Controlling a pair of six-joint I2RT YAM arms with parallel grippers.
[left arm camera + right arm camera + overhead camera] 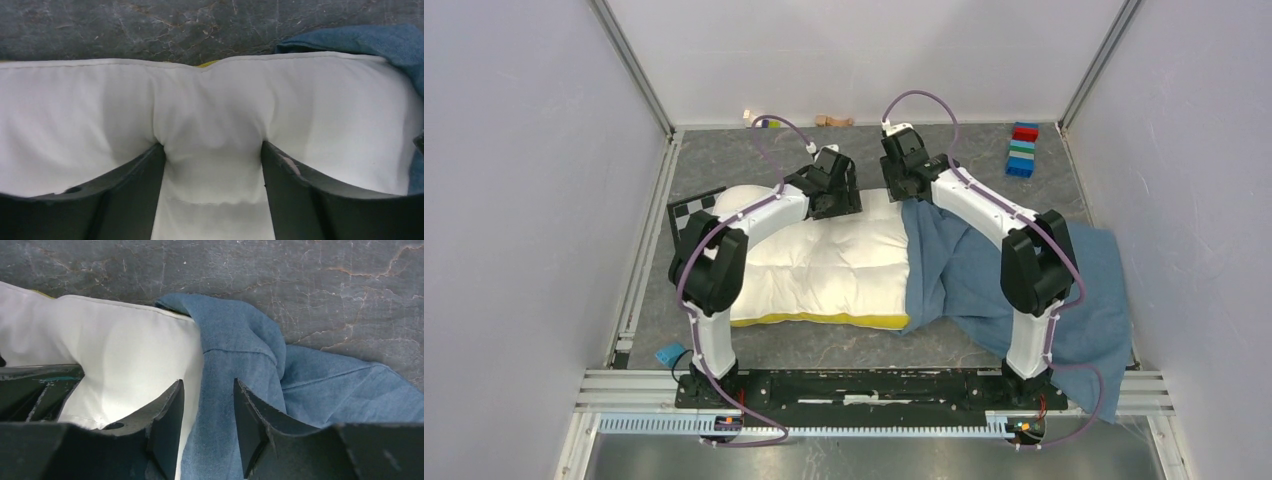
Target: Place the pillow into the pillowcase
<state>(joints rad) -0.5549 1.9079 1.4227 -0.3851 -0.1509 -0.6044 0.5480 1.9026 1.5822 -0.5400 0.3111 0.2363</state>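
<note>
The cream-white pillow [824, 270] lies flat mid-table, its yellow band along the near edge. The dusty-blue pillowcase [964, 270] lies crumpled to its right, covers the pillow's right end and hangs off the table's right front. My left gripper [832, 200] is at the pillow's far edge, closing on a bulge of pillow [75, 110] between its jaws [212, 147]. My right gripper [902, 185] is at the pillow's far right corner. Its jaws [207, 385] stand narrowly apart on a fold of pillowcase [325, 390] beside the pillow [125, 345]. The pillowcase also shows in the left wrist view [380, 40].
A stack of coloured blocks [1022, 150] stands at the back right. A checkerboard card [692, 212] sticks out from under the pillow's far left corner. Small toys [834, 121] lie by the back wall. A blue item [670, 354] sits near the left arm's base. Walls enclose three sides.
</note>
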